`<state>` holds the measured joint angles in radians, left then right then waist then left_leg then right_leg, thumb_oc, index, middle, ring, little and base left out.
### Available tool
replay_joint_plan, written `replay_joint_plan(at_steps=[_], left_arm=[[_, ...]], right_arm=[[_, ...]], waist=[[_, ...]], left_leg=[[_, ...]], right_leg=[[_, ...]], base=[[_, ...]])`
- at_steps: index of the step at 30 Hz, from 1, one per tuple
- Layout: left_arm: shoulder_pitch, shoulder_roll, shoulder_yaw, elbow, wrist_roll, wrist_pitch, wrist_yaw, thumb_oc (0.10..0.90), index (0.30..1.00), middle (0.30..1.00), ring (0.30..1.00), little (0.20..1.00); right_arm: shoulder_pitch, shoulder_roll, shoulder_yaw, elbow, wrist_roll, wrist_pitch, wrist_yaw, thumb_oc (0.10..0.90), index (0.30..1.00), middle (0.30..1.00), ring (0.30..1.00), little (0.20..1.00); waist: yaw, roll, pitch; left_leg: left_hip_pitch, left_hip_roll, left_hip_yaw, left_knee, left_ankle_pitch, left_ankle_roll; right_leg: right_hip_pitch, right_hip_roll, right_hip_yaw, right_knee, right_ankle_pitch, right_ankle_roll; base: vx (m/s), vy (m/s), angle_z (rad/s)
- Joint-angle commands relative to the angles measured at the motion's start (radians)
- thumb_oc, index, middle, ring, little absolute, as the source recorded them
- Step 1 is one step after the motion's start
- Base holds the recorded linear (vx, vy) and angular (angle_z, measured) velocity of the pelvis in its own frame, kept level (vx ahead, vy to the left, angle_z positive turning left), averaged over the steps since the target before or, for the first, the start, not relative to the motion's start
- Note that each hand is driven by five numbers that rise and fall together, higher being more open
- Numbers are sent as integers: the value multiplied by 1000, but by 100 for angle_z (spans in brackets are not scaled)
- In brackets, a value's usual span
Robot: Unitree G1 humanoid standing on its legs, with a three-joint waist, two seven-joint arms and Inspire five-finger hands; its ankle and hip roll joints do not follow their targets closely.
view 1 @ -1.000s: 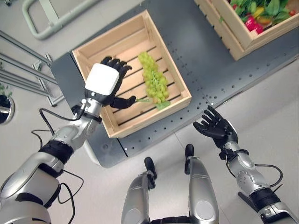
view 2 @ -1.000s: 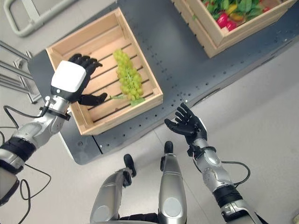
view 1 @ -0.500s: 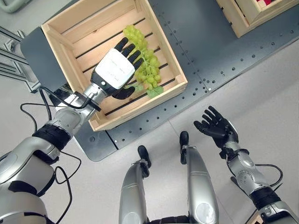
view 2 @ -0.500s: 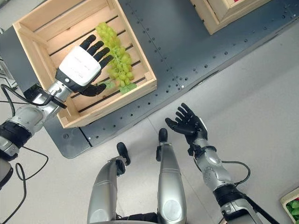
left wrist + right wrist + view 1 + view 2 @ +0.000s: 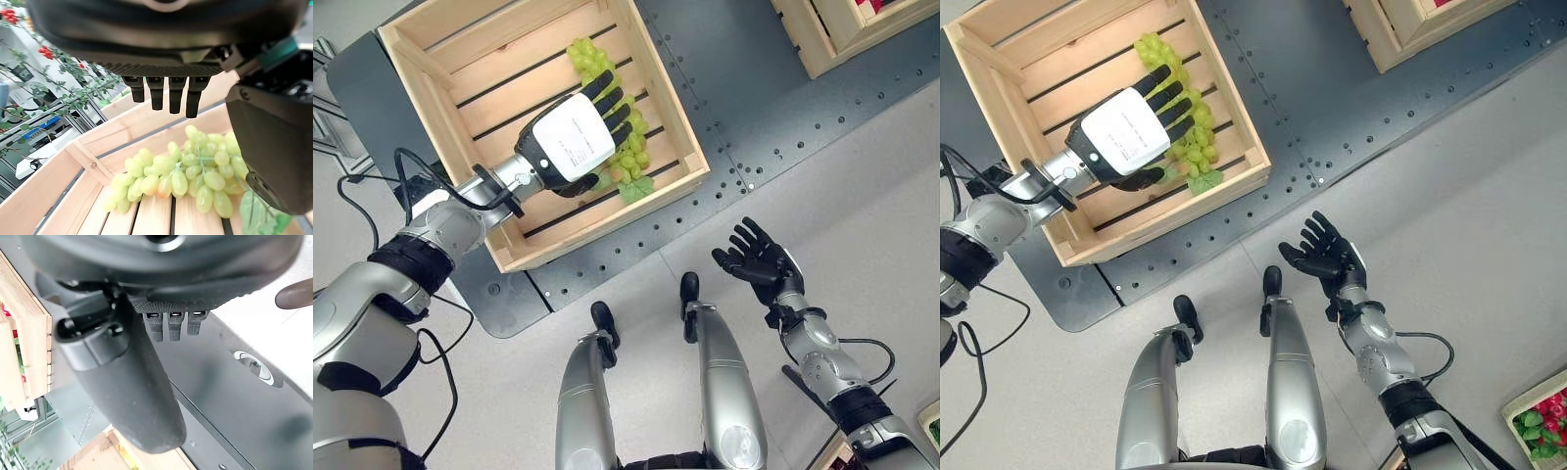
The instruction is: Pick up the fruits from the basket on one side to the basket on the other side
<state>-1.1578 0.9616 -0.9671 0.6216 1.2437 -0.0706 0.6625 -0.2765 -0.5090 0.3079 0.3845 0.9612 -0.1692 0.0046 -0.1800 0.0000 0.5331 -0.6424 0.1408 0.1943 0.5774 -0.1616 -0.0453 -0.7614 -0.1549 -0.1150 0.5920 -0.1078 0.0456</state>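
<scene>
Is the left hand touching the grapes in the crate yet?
Apart. In the left wrist view the left hand hovers with straight fingers above the grapes, and crate wall shows in the gap between them.

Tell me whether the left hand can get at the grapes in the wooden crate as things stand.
Probably yes. The left hand is spread open directly over the grapes inside the wooden crate, whose top is open, and nothing lies between its fingers and the bunch.
</scene>
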Motion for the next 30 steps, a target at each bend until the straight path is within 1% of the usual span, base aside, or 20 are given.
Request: replay_joint_plan(at_steps=[1, 4, 6, 9, 10, 13, 14, 19, 22, 23, 26, 28, 29, 30], left_arm=[[-119, 105, 37, -30, -2, 89, 13, 800, 900, 900, 900, 900], [-161, 90, 27, -20, -6, 116, -18, 800, 900, 900, 900, 900], [-183, 72, 15, -5, 12, 125, -83, 800, 900, 900, 900, 900], [-207, 59, -5, 8, 22, 133, -144, 800, 900, 900, 900, 900], [-213, 52, -11, 14, 23, 147, -176, 800, 900, 900, 900, 900], [-219, 47, -18, 17, 31, 150, -211, 800, 900, 900, 900, 900], [-225, 44, -23, 20, 21, 151, -251, 800, 900, 900, 900, 900], [-243, 26, -38, 8, 17, 149, -265, 800, 900, 900, 900, 900], [-257, 4, -42, 27, 28, 144, -291, 800, 900, 900, 900, 900], [-266, -10, -51, 42, 31, 126, -311, 800, 900, 900, 900, 900], [-276, -18, -62, 56, 30, 113, -297, 800, 900, 900, 900, 900], [-282, -26, -68, 60, 35, 97, -268, 800, 900, 900, 900, 900], [-286, -29, -70, 63, 39, 81, -225, 800, 900, 900, 900, 900], [-286, -30, -68, 63, 42, 77, -215, 800, 900, 900, 900, 900]], right_arm=[[2, -3, -30, -111, 51, -93, -12, 800, 900, 900, 900, 900], [16, 1, -27, -113, 49, -101, 6, 800, 900, 900, 900, 900], [14, 4, -26, -109, 49, -107, 14, 800, 900, 900, 900, 900], [4, 7, -25, -109, 57, -116, 17, 800, 900, 900, 900, 900], [0, 11, -22, -122, 52, -121, 8, 800, 900, 900, 900, 900], [3, 16, -22, -139, 50, -123, -5, 800, 900, 900, 900, 900], [4, 19, -21, -144, 49, -123, -13, 800, 900, 900, 900, 900], [15, 25, -24, -143, 51, -128, -9, 800, 900, 900, 900, 900], [16, 33, -21, -132, 55, -146, -6, 800, 900, 900, 900, 900], [14, 36, -21, -133, 57, -156, -6, 800, 900, 900, 900, 900], [10, 34, -22, -137, 60, -164, -2, 800, 900, 900, 900, 900], [15, 37, -21, -143, 53, -164, -4, 800, 900, 900, 900, 900], [20, 38, -21, -146, 48, -162, -5, 800, 900, 900, 900, 900], [22, 38, -21, -146, 48, -163, -4, 800, 900, 900, 900, 900]], waist=[[-1, -21, -13], [-6, -23, -13], [-9, -24, -13], [-9, -25, -13], [-12, -26, -13], [-15, -27, -13], [-18, -27, -13], [-24, -29, -13], [-27, -32, -13], [-31, -34, -13], [-36, -37, -13], [-40, -37, -13], [-43, -37, -13], [-44, -37, -13]], left_leg=[[-7, -23, 70, -24, -4, 41], [-16, -24, 78, -28, -2, 44], [-20, -25, 81, -33, 0, 44], [-24, -29, 84, -43, 4, 45], [-30, -29, 89, -47, 7, 45], [-38, -27, 95, -51, 8, 44], [-44, -28, 99, -53, 9, 43], [-60, -32, 105, -65, 15, 45], [-71, -34, 108, -73, 20, 46], [-80, -34, 108, -73, 21, 46], [-95, -34, 109, -72, 24, 44], [-110, -33, 111, -69, 26, 43], [-115, -33, 111, -69, 27, 42], [-116, -34, 112, -69, 27, 42]], right_leg=[[50, 15, 31, -18, -10, 19], [37, 21, 37, -25, -1, 23], [31, 23, 40, -29, 3, 25], [25, 25, 41, -38, 9, 28], [17, 26, 41, -45, 14, 30], [7, 28, 42, -52, 20, 32], [0, 29, 42, -59, 24, 34], [-19, 33, 45, -72, 33, 36], [-29, 38, 45, -83, 39, 36], [-36, 41, 46, -88, 44, 38], [-47, 44, 46, -94, 49, 39], [-63, 45, 48, -92, 52, 38], [-69, 45, 50, -93, 54, 39], [-71, 45, 50, -93, 54, 38]], base=[[4, 12, -3], [0, 0, 0], [3, -3, -2], [0, -15, 0], [0, -42, 1], [7, -30, -4], [10, -8, -7], [18, -13, -9], [17, -46, -7], [11, -40, 1], [3, -13, 0], [16, -15, -1], [0, 0, 0], [0, 0, 0]])
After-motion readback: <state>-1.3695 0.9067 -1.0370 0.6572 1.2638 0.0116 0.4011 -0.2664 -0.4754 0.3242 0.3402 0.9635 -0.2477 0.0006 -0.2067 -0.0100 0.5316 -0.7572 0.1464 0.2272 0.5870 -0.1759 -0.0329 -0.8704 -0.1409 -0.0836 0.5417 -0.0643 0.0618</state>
